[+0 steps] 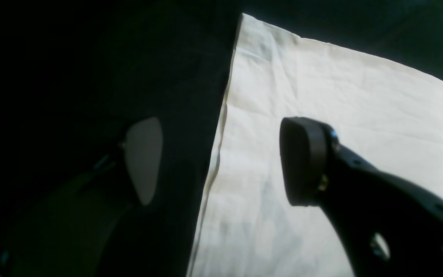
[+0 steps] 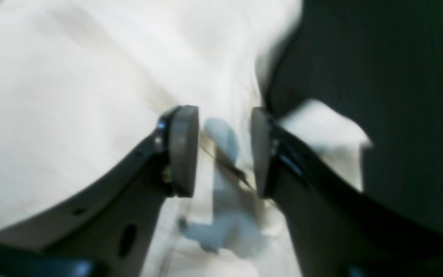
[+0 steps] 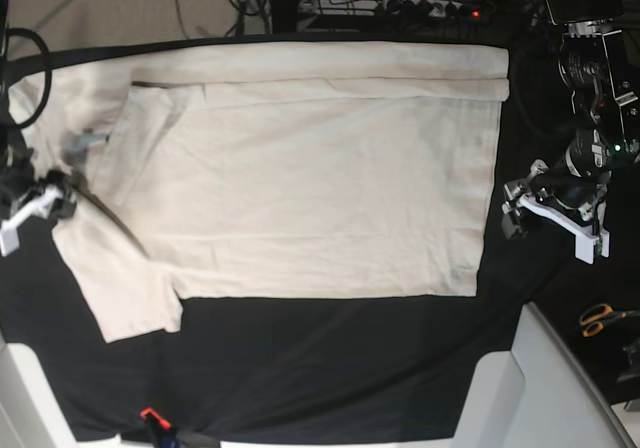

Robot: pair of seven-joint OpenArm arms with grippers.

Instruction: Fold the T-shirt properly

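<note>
**A:** Start with the left wrist view. Where are the edges?

**B:** The T-shirt [image 1: 321, 154] fills the right and centre of the frame. Its straight hemmed edge runs from top centre down to bottom centre, and a corner sits at the top. Left of that edge is only the dark counter [image 1: 71, 77], so there is open room on that side.

**A:** And the left hand [image 1: 221, 161]?

**B:** Spread wide. One finger hangs over the dark cover on the left, the other over the cloth on the right, with the shirt's edge between them. It holds nothing; I cannot tell whether either pad touches.

**A:** The right wrist view?

**B:** Blurred. The shirt covers the left and centre, the dark cover the upper right. The right hand [image 2: 224, 150] is narrowly open, with pale cloth and a dark seam line between the pads. Whether it pinches the cloth, I cannot tell.

**A:** The base view?

**B:** The shirt [image 3: 300, 188] lies flat across the counter [image 3: 330, 368], its top edge folded over in a long band. One sleeve sticks out at lower left. A wide dark strip stays bare below it. The right hand [image 3: 40, 200] is at the shirt's left edge, the left hand [image 3: 540, 213] just off its right edge. Scissors [image 3: 600, 318] lie at far right.
</note>
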